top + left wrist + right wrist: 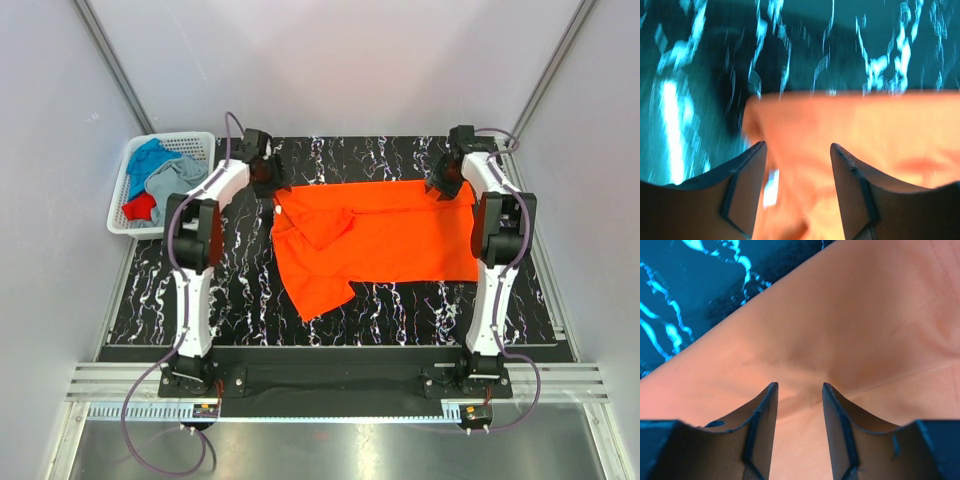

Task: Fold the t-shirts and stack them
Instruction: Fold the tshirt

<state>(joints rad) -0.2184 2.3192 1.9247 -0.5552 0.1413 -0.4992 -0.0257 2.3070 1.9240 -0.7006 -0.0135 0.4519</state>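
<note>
- Two sets of jaws stood parted, the left gripper (797, 146) and right gripper (800, 385), at the far corners of the orange t-shirt (385, 240).
- It lay spread on the marbled table (230, 290).
- Other t-shirts (165, 180) filled the basket (122, 190) at far left.

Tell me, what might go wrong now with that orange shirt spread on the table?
1. The bright orange cloth t-shirt is rumpled on its left side, with a flap doubled over, so any fold could come out crooked.
2. The left fingers and right fingers stand apart right at its far edge; cloth might snag and drag when they pull away.
</note>
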